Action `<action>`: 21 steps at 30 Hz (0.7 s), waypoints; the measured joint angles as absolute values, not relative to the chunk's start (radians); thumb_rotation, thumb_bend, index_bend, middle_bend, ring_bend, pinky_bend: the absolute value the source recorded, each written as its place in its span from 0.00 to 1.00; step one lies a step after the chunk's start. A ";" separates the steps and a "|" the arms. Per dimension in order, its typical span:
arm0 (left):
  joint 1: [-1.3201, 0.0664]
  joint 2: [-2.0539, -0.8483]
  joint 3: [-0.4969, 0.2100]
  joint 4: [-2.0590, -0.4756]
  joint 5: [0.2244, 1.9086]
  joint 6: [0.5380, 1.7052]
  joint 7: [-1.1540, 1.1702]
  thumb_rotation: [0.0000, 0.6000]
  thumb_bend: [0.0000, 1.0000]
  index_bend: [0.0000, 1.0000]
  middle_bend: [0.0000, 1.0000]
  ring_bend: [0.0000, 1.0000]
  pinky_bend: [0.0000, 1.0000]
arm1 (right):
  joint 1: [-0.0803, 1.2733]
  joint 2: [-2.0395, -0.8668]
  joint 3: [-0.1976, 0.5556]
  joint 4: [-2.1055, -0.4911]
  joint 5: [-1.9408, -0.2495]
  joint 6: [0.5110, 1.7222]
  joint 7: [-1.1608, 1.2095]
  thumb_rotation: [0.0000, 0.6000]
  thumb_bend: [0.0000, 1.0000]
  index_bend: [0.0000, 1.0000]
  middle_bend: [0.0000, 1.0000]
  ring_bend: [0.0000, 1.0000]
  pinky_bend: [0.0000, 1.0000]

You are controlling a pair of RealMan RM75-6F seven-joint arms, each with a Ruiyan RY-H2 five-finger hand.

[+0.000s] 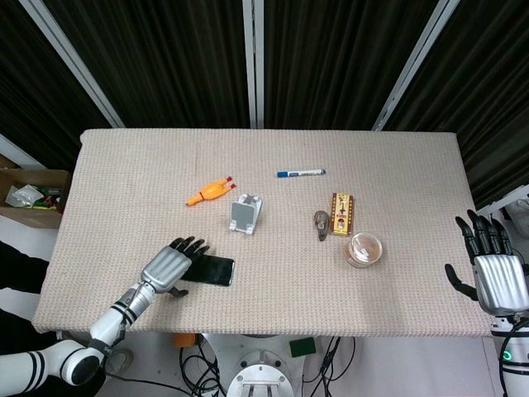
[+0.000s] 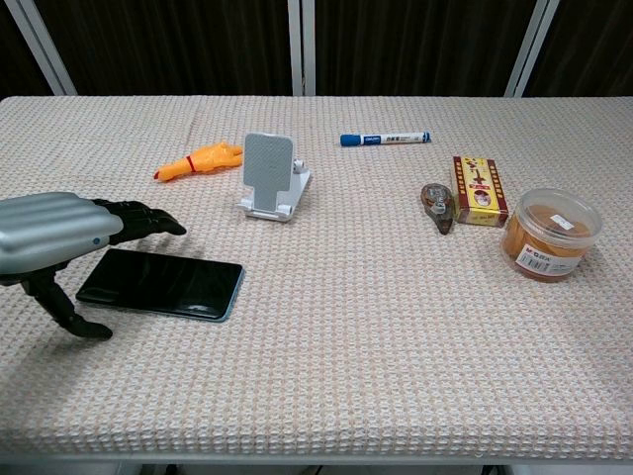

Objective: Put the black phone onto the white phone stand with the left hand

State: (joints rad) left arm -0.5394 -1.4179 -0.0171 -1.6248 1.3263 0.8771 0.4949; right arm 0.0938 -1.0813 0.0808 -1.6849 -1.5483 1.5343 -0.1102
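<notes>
The black phone (image 1: 213, 270) (image 2: 163, 283) lies flat on the table near the front left. My left hand (image 1: 171, 266) (image 2: 59, 237) hovers over its left end. The fingers (image 2: 138, 218) reach past the phone's far edge and the thumb points down at its near side. Nothing shows it gripping the phone. The white phone stand (image 1: 246, 214) (image 2: 270, 176) stands upright behind and to the right of the phone, apart from it. My right hand (image 1: 494, 269) hangs beyond the table's right edge with its fingers spread, holding nothing; the chest view does not show it.
A yellow rubber chicken (image 1: 208, 193) (image 2: 198, 160) lies left of the stand and a blue marker (image 1: 301, 173) (image 2: 386, 139) behind it. At the right are a tape dispenser (image 1: 320, 225), a red and yellow box (image 1: 341, 213) and a round jar (image 1: 364, 249). A cardboard box (image 1: 33, 197) sits off the table's left.
</notes>
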 measured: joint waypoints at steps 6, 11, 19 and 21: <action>-0.553 -1.414 -0.014 -1.637 1.274 0.872 0.528 0.89 0.12 0.07 0.05 0.01 0.14 | 0.090 -1.081 0.080 -1.682 -1.553 1.541 -0.107 1.00 0.34 0.00 0.00 0.00 0.00; -0.563 -1.409 -0.008 -1.649 1.235 0.872 0.556 0.90 0.13 0.09 0.05 0.01 0.14 | 0.088 -1.082 0.079 -1.682 -1.558 1.545 -0.105 1.00 0.34 0.00 0.00 0.00 0.00; -0.587 -1.407 0.001 -1.664 1.176 0.866 0.590 0.90 0.15 0.14 0.08 0.01 0.14 | 0.084 -1.088 0.081 -1.671 -1.557 1.552 -0.096 1.00 0.34 0.00 0.00 0.00 0.00; -0.593 -1.408 0.001 -1.665 1.166 0.868 0.594 0.90 0.15 0.14 0.08 0.01 0.14 | 0.082 -1.088 0.082 -1.669 -1.557 1.556 -0.094 1.00 0.34 0.00 0.00 0.00 0.00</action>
State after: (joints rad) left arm -0.5926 -1.4075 0.0009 -1.6652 1.1663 0.8682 0.5942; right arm 0.0823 -1.0880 0.0820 -1.6688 -1.5572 1.5557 -0.0937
